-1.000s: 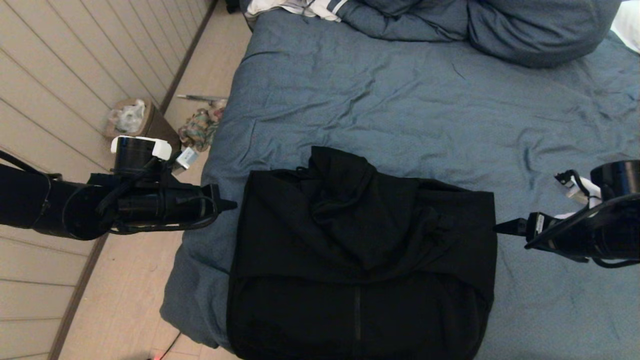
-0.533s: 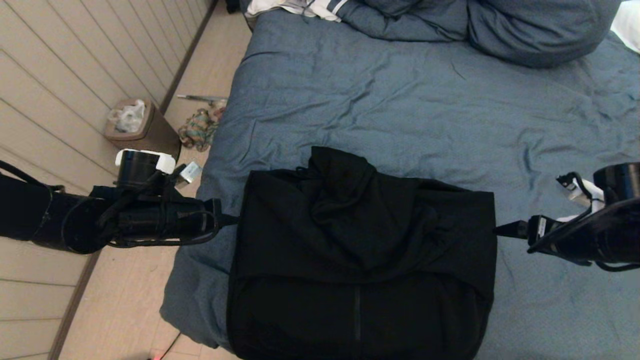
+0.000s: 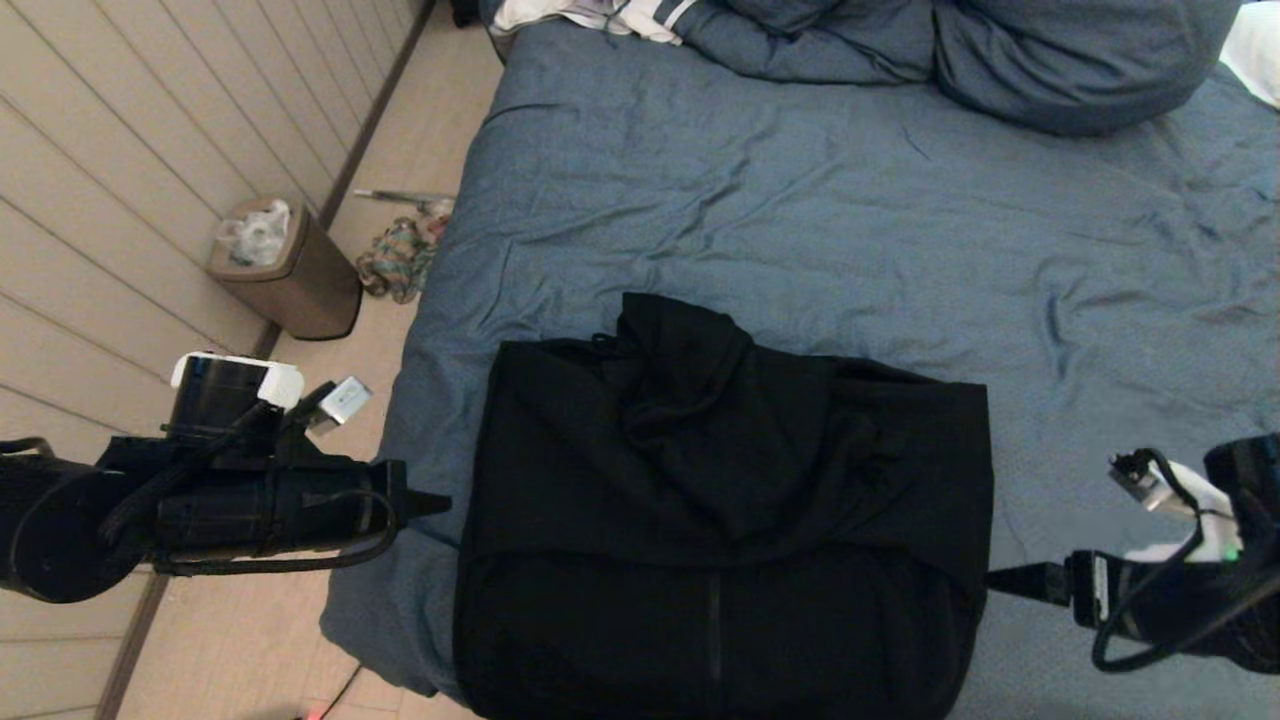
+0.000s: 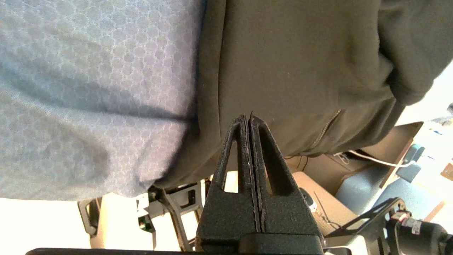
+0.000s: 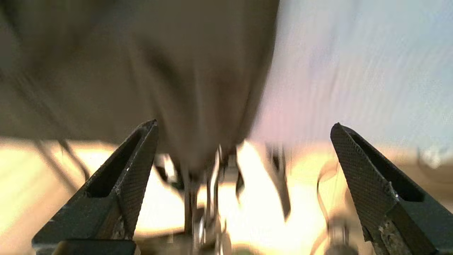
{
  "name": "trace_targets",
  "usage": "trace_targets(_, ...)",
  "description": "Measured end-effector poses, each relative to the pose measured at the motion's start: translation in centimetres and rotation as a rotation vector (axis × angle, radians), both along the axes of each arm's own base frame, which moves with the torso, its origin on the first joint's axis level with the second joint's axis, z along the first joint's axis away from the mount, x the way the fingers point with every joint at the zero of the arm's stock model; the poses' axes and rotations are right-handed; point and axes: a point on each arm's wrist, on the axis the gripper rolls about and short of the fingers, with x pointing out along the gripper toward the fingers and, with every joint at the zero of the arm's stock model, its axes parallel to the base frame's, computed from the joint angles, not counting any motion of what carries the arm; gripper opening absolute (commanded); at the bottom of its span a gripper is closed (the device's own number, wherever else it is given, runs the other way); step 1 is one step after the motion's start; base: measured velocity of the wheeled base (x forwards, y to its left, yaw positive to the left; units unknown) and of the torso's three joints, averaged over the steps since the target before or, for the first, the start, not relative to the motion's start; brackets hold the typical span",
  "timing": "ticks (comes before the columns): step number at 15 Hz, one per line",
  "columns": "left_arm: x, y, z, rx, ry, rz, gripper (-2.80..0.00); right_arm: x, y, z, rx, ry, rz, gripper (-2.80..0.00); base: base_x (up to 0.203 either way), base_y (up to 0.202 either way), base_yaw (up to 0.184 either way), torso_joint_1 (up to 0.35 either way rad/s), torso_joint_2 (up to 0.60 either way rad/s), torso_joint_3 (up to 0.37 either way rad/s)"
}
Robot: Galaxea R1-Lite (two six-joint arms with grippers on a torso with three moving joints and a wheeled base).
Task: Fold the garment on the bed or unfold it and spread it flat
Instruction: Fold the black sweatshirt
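The black hooded garment [image 3: 720, 520] lies folded into a rough rectangle at the near edge of the bed [image 3: 800, 200], hood bunched on top and zip running down the front. My left gripper [image 3: 440, 503] hovers just off the garment's left edge, shut with nothing in it; the left wrist view shows its tips [image 4: 247, 118] pressed together in front of the garment [image 4: 300, 71]. My right gripper [image 3: 995, 580] sits at the garment's lower right edge. In the right wrist view it [image 5: 244, 124] stands wide open and empty, facing the garment [image 5: 159, 71].
Blue pillows [image 3: 1050, 60] and a white striped cloth [image 3: 600, 15] lie at the bed's far end. On the floor left of the bed stand a brown bin [image 3: 290, 265] and a multicoloured rag [image 3: 395, 255]. A panelled wall runs along the left.
Both arms have moved toward the near edge of the bed, alongside the garment's lower part. The left gripper has also drawn slightly away from the garment. The garment has not moved.
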Motion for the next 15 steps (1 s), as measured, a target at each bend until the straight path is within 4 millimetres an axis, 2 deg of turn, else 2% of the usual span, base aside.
trace_targets(5,0.2,0.4,0.3,-0.008,-0.017,0.016,-2.8,-4.4,1.8,-4.3,-0.03,0.165,0.149,0.0,0.0,0.0,0.0,0.0,0.0,0.0)
trace_targets(7,0.4,0.8,0.3,-0.02,-0.017,0.016,-2.8,-5.3,2.2,-5.6,-0.064,0.166,0.228,0.0,0.0,0.0,0.0,0.0,0.0,0.0)
trace_targets(10,0.8,1.4,0.6,-0.044,-0.022,0.016,-2.8,-5.0,2.8,-7.1,-0.08,0.143,0.282,0.0,0.0,0.0,0.0,0.0,0.0,0.0)
trace_targets(15,0.8,1.6,0.7,-0.046,-0.027,0.022,-2.8,-3.1,3.8,-10.2,-0.151,0.086,0.324,0.0,0.0,0.0,0.0,0.0,0.0,0.0)
